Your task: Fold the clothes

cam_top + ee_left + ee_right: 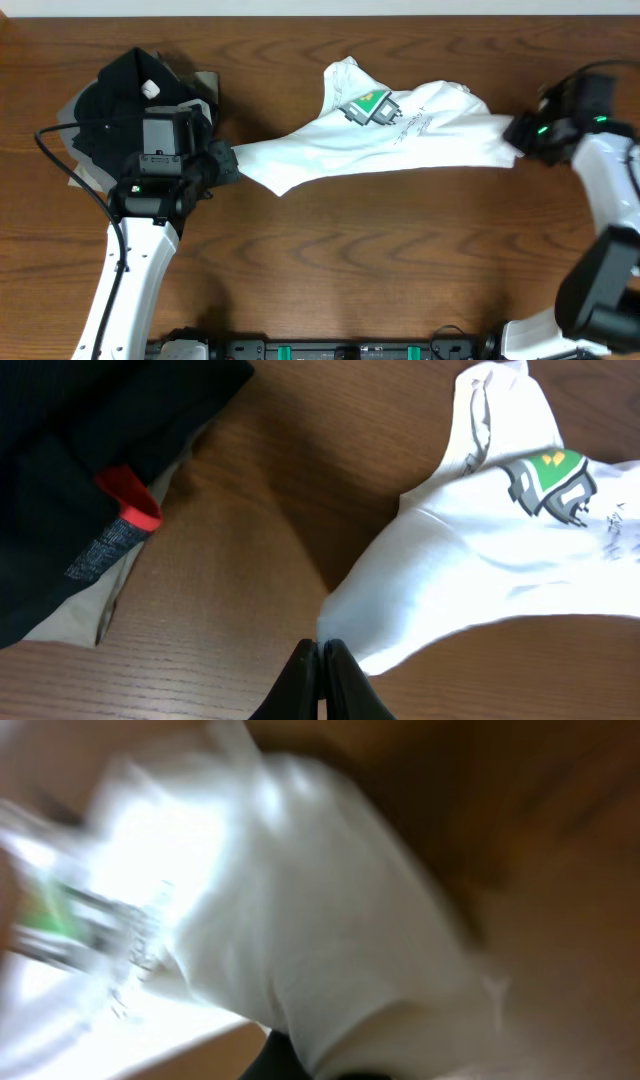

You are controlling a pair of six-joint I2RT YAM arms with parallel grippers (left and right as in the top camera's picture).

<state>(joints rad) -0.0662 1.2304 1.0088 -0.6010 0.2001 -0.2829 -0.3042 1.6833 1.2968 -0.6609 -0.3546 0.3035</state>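
Note:
The clothes, a white T-shirt [400,135] with a green-and-grey robot print [368,106], lie stretched across the wooden table between both arms. My left gripper [230,162] is shut on the shirt's left edge; in the left wrist view its black jaws [322,652] pinch the white cloth [480,560] at the corner. My right gripper [516,133] is shut on the shirt's right end. The right wrist view is blurred: white fabric [330,940] drapes over the jaws and hides the fingertips.
A black folded garment [115,100] with a white tag [151,88] lies at the far left, over a grey garment [207,82], just behind the left arm. The left wrist view shows the black garment [90,450] with a red label [130,500].

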